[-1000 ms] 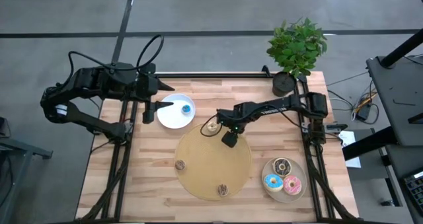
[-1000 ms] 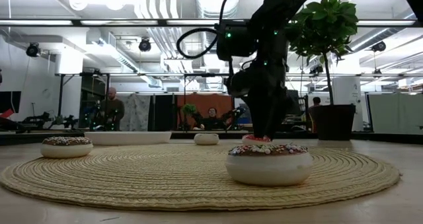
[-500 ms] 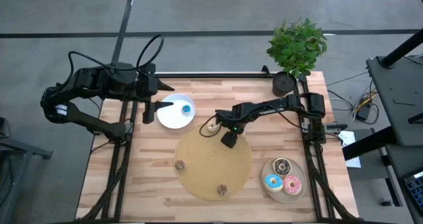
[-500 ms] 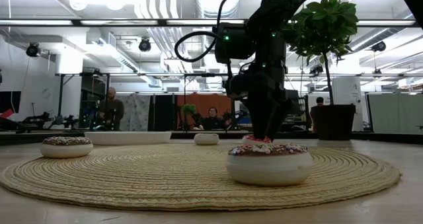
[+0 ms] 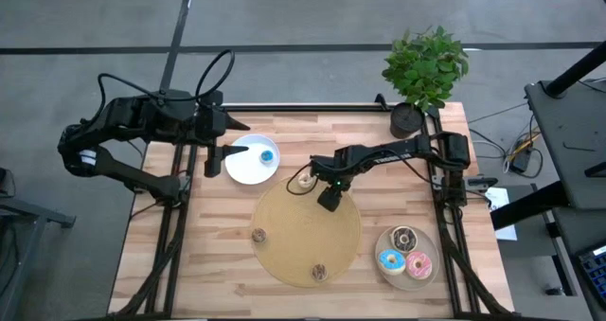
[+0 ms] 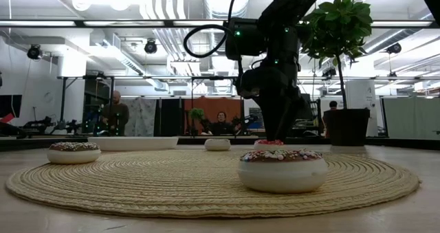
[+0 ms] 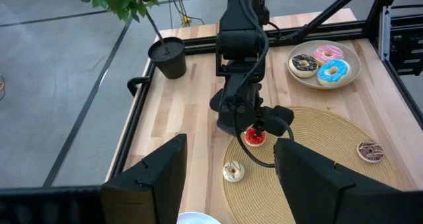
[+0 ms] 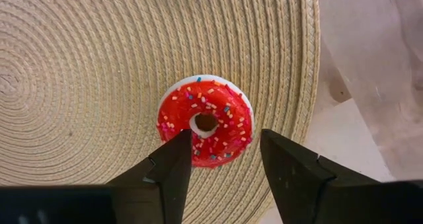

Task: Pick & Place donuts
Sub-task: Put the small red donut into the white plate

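— Right wrist view: what's around your claw?
— My right claw (image 8: 221, 159) hangs partly open over the red donut (image 8: 205, 121), near the woven mat's (image 8: 79, 65) edge. A cream donut (image 5: 303, 181) sits just beside; nothing blocks me.
— Counts?
— Four donuts on the mat, three iced ones on the beige plate (image 5: 408, 276), one blue donut (image 5: 268, 155) on the white plate (image 5: 244, 166). My left claw (image 5: 230, 151) waits open there above the counter (image 5: 218, 226).

Bright, even overhead light; soft shadows.

Four donuts (image 5: 258, 235) lie on the mat (image 5: 294, 236) — three more on the plate (image 5: 423, 282) right of it.
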{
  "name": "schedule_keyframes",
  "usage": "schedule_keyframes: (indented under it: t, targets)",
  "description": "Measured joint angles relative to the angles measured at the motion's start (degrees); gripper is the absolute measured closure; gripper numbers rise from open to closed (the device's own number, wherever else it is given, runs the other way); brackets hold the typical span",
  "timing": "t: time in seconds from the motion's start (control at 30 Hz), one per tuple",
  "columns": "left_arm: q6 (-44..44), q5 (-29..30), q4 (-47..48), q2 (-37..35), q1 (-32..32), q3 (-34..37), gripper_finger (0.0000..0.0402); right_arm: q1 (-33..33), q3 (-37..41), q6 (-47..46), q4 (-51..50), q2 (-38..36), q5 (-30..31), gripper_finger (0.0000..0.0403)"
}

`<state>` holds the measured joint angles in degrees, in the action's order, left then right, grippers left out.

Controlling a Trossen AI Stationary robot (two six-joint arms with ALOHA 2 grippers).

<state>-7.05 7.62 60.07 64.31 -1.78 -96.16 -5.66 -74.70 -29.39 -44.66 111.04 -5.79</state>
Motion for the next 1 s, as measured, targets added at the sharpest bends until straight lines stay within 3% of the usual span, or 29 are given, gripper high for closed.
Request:
schedule_keyframes:
  t: [1.0]
  targets:
    - [0.7, 0.0, 0.0, 0.0, 0.0, 0.0, 0.0203, -0.1, -1.8, -4.0, -2.2, -0.3, -0.7, 0.0234]
